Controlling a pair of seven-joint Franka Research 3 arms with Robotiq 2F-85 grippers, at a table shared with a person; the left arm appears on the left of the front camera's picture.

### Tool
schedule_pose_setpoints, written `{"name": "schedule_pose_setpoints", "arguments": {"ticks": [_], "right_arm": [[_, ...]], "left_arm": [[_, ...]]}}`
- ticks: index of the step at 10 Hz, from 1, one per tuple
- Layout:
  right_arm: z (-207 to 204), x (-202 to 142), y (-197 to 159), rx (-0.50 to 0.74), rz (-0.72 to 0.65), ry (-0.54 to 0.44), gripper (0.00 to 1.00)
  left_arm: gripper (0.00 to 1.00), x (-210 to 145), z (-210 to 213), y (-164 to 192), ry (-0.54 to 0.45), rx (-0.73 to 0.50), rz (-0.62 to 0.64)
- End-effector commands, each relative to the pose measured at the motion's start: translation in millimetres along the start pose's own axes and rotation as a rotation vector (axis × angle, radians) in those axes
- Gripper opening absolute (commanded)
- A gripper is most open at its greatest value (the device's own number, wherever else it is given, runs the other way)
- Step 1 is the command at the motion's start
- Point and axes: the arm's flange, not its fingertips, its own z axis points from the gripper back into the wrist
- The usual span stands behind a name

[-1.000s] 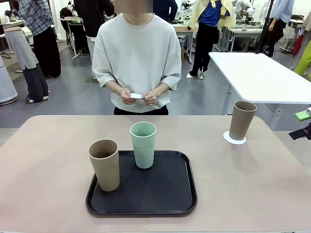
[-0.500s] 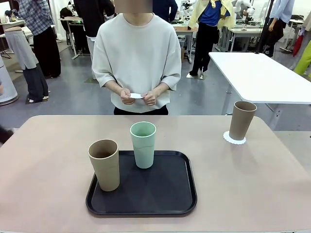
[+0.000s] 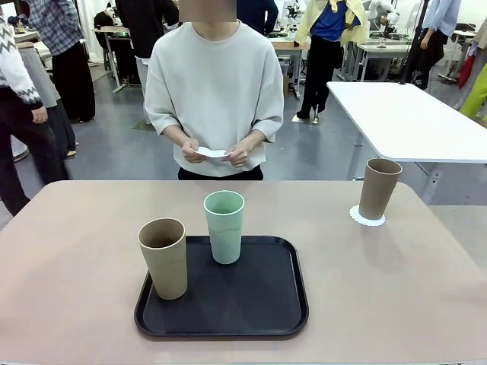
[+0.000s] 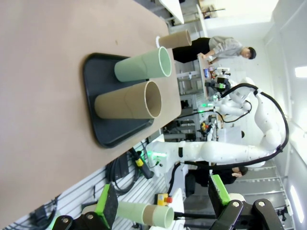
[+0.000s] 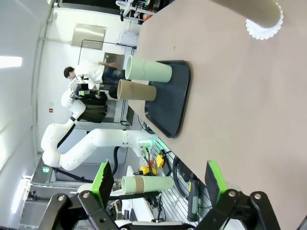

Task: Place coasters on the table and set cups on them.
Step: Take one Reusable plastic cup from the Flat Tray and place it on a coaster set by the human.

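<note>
One tan cup [image 3: 378, 188] stands on a lacy white coaster [image 3: 367, 217] at the far right of the beige table [image 3: 396, 293]. A second tan cup [image 3: 163, 258] and a mint green cup [image 3: 224, 226] stand upright on the black tray [image 3: 259, 304]. Across the table, the person holds another white coaster [image 3: 211, 152] in both hands at waist height. My left gripper [image 4: 163, 201] is open and empty, off the table's side, facing the tray and its tan cup [image 4: 127, 100]. My right gripper [image 5: 159, 179] is also open and empty, far back from the cup on its coaster [image 5: 264, 28].
A white-topped table [image 3: 403, 114] stands behind to the right. A passer-by [image 3: 15, 114] walks at the far left, behind the table. Bare tabletop lies left and right of the tray. Each wrist view shows the other white arm [image 4: 216, 151] [image 5: 81, 143] beyond the table.
The right gripper tip at the front view's right edge has left the picture. A passer-by has walked in at the far left. The person has shifted the coaster slightly in their hands.
</note>
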Motion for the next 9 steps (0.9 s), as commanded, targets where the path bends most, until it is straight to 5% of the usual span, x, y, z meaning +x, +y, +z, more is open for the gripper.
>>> {"name": "schedule_pose_setpoints", "arguments": {"ticks": [1,9], "right_arm": [[2.2,-2.8,1.1,0.018,-0.029,-0.001,1.0],[2.2,-2.8,1.1,0.018,-0.029,-0.001,1.0]], "left_arm": [[1.0,-0.8,1.6,-0.3,-0.003,-0.012,-0.008],[1.0,-0.8,1.6,-0.3,-0.003,-0.012,-0.008]]}}
